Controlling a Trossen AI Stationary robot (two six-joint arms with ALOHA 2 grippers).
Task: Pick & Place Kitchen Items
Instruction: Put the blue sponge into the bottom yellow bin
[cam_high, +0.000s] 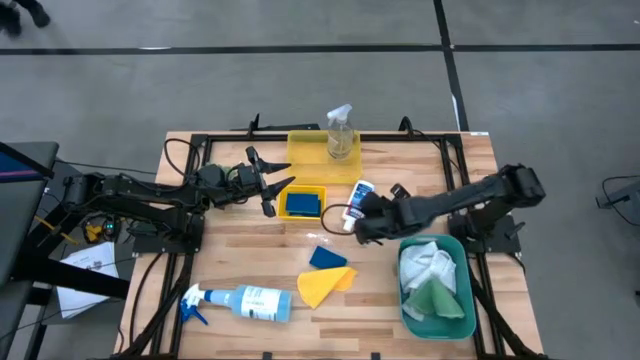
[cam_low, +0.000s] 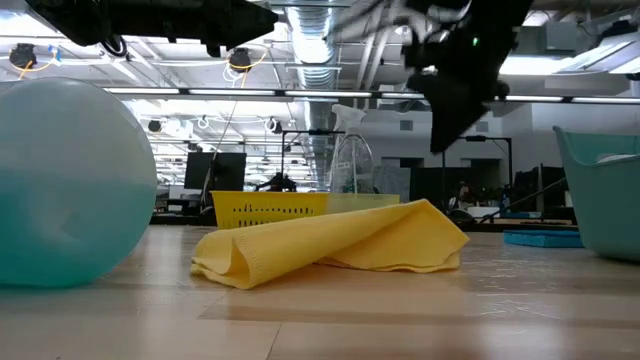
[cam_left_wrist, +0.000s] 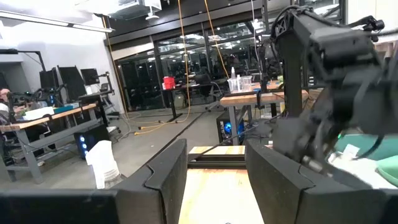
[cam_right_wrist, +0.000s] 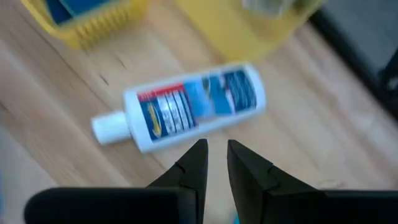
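Clutter surrounds our right gripper (cam_right_wrist: 212, 163), fingers nearly together and empty, above the small white bottle (cam_right_wrist: 186, 107). Teal bin (cam_high: 437, 318) near, yellow trays (cam_high: 302, 203) left. Our left gripper (cam_high: 272, 187) hangs parted beside them.

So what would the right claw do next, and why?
Probably open wider and drop onto the small white bottle. The right claw hovers just beside it with its fingers nearly together, holding nothing, too narrow to fit around the bottle lying on its side on the table. The left claw waits open beside the sponge tray.
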